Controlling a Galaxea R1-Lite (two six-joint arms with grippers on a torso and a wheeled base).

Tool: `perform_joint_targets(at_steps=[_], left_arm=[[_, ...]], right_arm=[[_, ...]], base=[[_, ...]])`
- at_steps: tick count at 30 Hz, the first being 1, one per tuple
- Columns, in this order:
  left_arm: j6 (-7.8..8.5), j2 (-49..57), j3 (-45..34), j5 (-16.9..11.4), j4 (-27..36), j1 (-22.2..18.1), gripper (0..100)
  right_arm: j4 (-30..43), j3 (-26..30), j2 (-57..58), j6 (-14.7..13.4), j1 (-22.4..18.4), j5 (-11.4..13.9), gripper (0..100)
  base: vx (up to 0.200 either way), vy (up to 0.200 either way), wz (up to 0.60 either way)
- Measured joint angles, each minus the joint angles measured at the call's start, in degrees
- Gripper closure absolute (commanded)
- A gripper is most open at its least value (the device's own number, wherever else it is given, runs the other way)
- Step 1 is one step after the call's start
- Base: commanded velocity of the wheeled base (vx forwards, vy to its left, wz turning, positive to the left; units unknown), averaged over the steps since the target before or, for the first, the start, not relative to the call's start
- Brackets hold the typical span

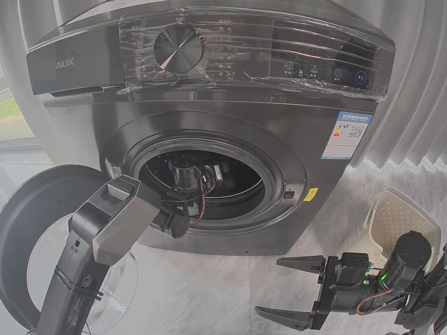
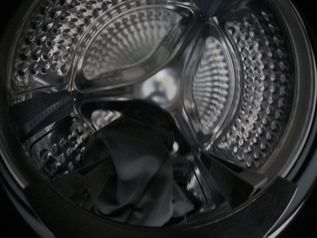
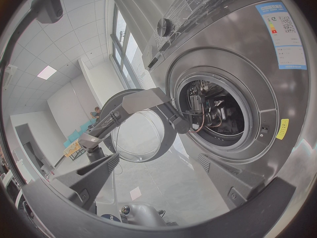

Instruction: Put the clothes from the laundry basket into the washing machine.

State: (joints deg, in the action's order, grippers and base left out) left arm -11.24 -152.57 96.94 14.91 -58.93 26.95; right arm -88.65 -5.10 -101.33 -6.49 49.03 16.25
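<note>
Grey stone-look floor (image 1: 209, 284) runs up to a pale pleated curtain (image 1: 419, 94), and a dark grey front-loading washing machine (image 1: 209, 103) stands against it; its round door (image 1: 37, 210) hangs wide open on the robot's left side; the left arm passes through the opening, so that the left gripper (image 2: 158, 169) sits inside the dimpled steel drum (image 2: 257, 83); its two dark fingers are spread well apart and pinch nothing; between them, low in the drum, lies a crumpled dark grey garment (image 2: 132, 142), resting on the drum's bottom; whether either finger touches the cloth cannot be told in the dim light; the right gripper (image 1: 289, 288) hangs above the floor in front of the machine, to the right of the opening, with its fingers spread wide and nothing between them; just behind the right arm, beside the machine's right front corner, stands the white perforated laundry basket (image 1: 400, 219), partly hidden by that arm
</note>
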Motion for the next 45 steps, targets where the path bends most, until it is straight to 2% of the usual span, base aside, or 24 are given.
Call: perform_joint_targets(at_steps=[9,19,28,39,45], left_arm=[[0.22,8.85,-23.93,-0.02,-3.83,2.45,0],[0.35,20.83,-47.13,-0.11,-13.14,6.72,0],[0.38,30.71,-61.68,-0.3,-20.25,12.52,0],[0.35,38.25,-75.03,-0.84,-27.61,19.65,0],[0.09,43.63,-82.73,-0.88,-29.42,25.25,0]], right_arm=[[-0.02,-0.91,2.32,0.15,-3.01,0.72,0],[0.02,-2.36,6.31,0.26,-6.58,1.32,0],[0.07,-2.45,8.78,0.3,-8.16,1.15,0],[0.07,-1.4,9.41,0.41,-8.48,0.9,0],[0.07,0.74,10.51,0.61,-8.61,0.68,0]], base=[[0.0,0.0,0.0],[0.0,0.0,0.0],[0.0,0.0,0.0],[0.0,0.0,0.0],[0.0,0.0,0.0]])
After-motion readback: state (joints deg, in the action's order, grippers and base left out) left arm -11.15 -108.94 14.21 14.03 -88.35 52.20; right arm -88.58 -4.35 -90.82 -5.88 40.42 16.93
